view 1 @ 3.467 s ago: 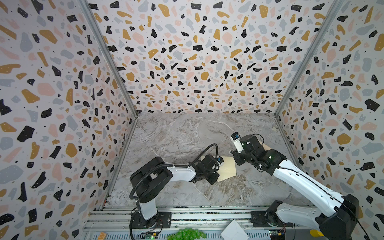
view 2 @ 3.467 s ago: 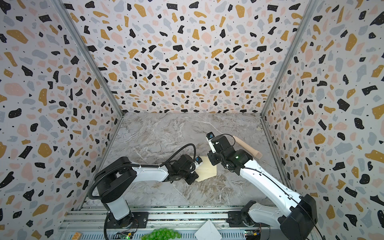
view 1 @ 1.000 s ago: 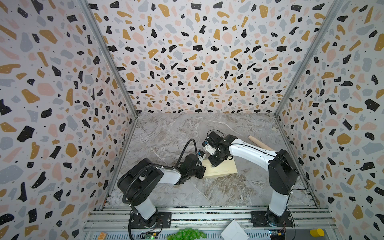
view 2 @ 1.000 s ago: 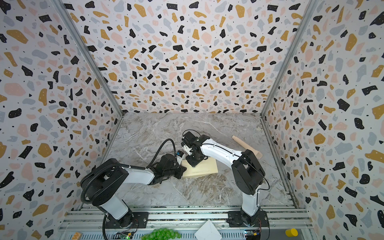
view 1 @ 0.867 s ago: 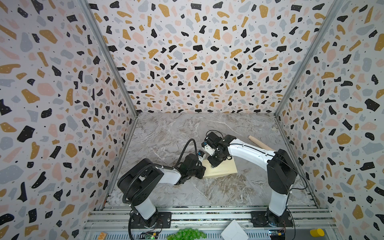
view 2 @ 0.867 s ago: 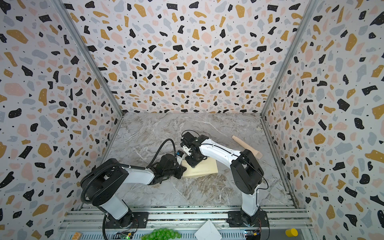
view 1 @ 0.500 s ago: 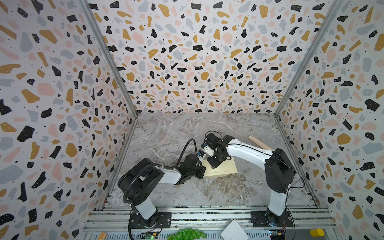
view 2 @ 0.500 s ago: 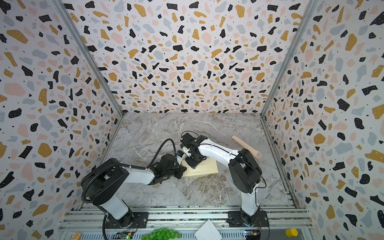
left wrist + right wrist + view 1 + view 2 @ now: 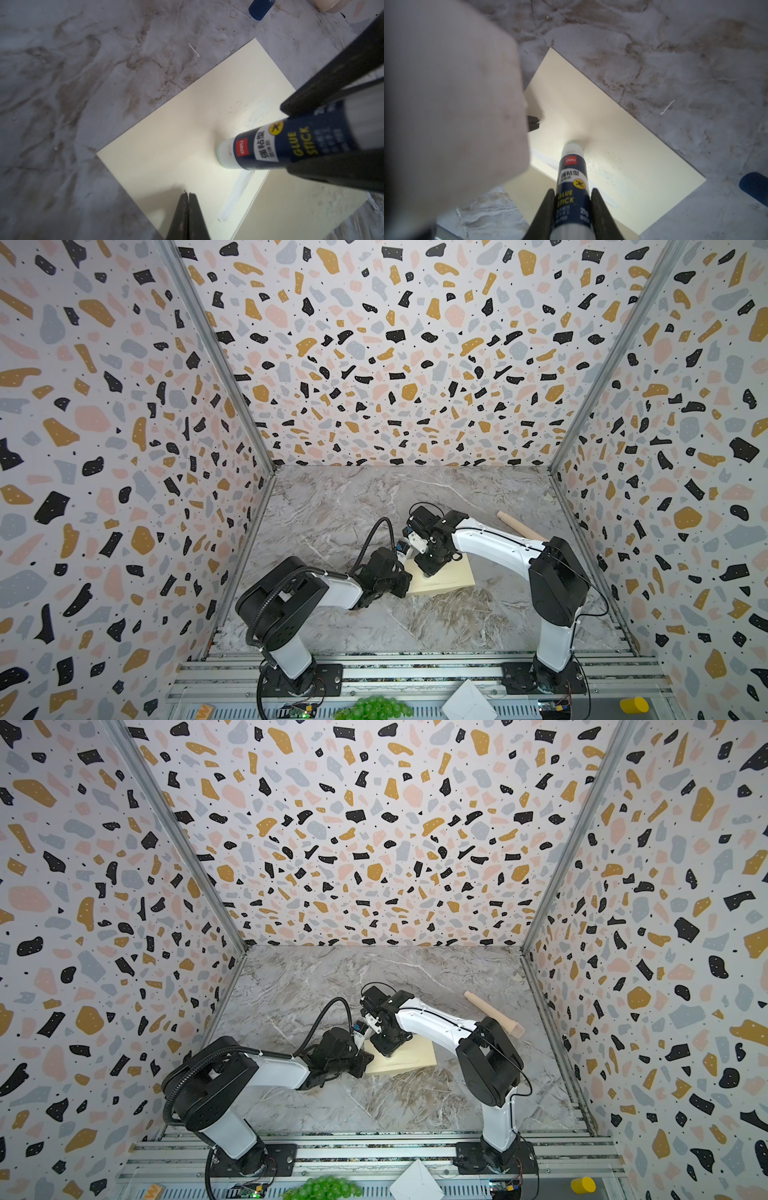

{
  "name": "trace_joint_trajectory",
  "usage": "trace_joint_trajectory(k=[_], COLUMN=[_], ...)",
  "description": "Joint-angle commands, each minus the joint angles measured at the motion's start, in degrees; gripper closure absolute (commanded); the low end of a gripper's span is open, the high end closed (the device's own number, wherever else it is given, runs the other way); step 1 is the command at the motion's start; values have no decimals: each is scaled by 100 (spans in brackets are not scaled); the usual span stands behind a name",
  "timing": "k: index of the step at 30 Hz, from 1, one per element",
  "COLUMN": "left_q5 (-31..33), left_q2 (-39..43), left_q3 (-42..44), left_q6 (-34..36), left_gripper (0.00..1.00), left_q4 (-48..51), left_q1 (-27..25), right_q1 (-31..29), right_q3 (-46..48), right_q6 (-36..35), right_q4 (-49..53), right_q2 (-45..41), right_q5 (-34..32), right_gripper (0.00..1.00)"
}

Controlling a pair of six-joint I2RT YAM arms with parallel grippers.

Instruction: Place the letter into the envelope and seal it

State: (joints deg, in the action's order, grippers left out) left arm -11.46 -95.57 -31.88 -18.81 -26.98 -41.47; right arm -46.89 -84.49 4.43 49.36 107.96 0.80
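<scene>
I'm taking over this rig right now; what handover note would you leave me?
Left gripper: shut, tips on the envelope, apparently pinning it.
Right gripper: shut on the glue stick, its tip on the envelope.
Envelope flat on the table; letter not in view, presumably inside.
Done: one glue streak.
Left: finish gluing, close flap, press shut.

Glue stick [image 9: 572, 172], blue cap [image 9: 756, 188], wooden handle [image 9: 521, 526] on tabletop [image 9: 332, 506], green grapes [image 9: 376, 707], yellow cup [image 9: 633, 704], white paper [image 9: 467, 703].
</scene>
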Motion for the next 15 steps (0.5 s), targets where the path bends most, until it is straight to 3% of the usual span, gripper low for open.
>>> trace_joint_trajectory(k=[1,15], left_q5=[143,236], left_q2=[-146,-162], left_q3=[27,33], left_q6=[110,166], left_gripper=[100,100], left_q4=[411,474], left_q1=[22,17], right_q1=[40,187], right_q3=[-132,-55], right_q6=[27,93], right_q4=[284,380], right_q2=[-12,5], right_q5=[-266,-353], right_gripper=[100,100])
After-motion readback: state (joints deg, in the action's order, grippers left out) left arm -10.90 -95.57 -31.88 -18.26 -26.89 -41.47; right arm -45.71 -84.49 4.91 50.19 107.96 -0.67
